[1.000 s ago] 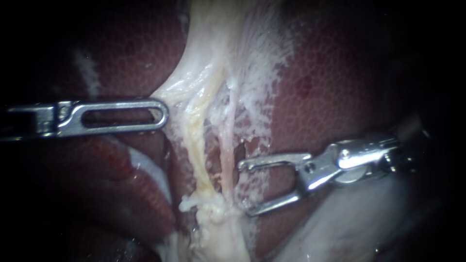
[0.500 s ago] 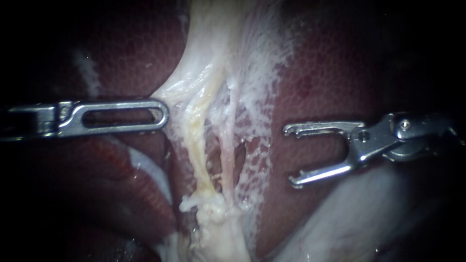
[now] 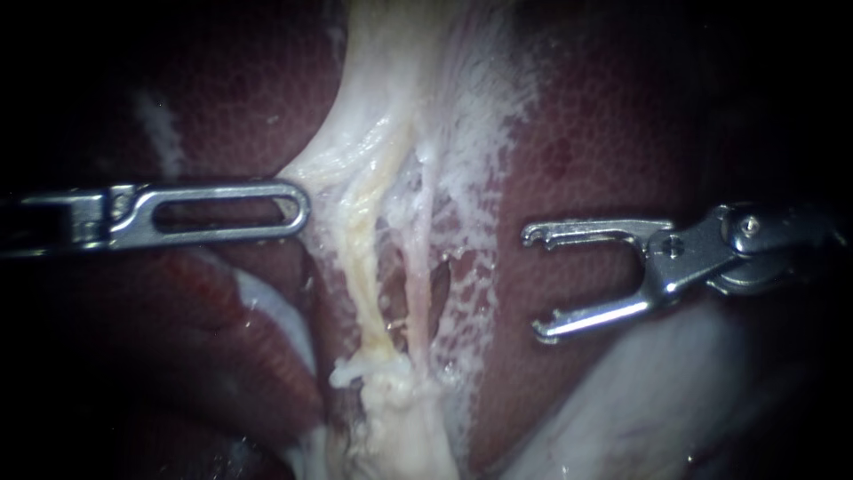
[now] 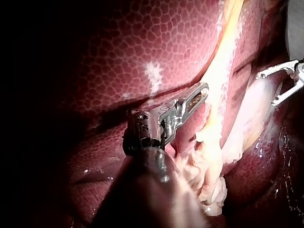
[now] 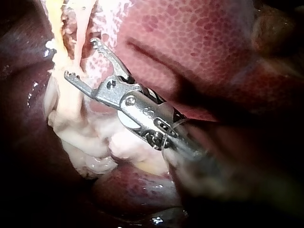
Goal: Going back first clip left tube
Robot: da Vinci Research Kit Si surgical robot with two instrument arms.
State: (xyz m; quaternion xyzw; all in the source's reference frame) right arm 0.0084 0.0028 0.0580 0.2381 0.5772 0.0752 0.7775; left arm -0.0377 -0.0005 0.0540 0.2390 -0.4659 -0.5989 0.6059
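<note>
Two tubes run down the middle between the liver lobes: the yellowish left tube (image 3: 360, 258) and the thinner pinkish right tube (image 3: 416, 284). No clip shows on either. My left instrument (image 3: 300, 213) lies level, its slotted jaws together on the edge of the white tissue (image 3: 306, 173), which tents toward them. In the left wrist view its jaws (image 4: 203, 89) end right beside the yellowish tube (image 4: 219, 90). My right instrument (image 3: 536, 284) stands off to the right of both tubes over the liver, jaws wide open and empty. The right wrist view shows the same open jaws (image 5: 81, 58) short of the tube (image 5: 71, 97).
Dark red liver (image 3: 604, 160) surrounds the tubes on both sides. A lump of pale frayed tissue (image 3: 391, 400) sits where the tubes meet below. A whitish, glistening bulge (image 3: 657, 400) lies under my right instrument's shaft.
My right instrument has drawn back to the right, off the right tube and out over the liver, jaws still open. The left instrument has held still.
</note>
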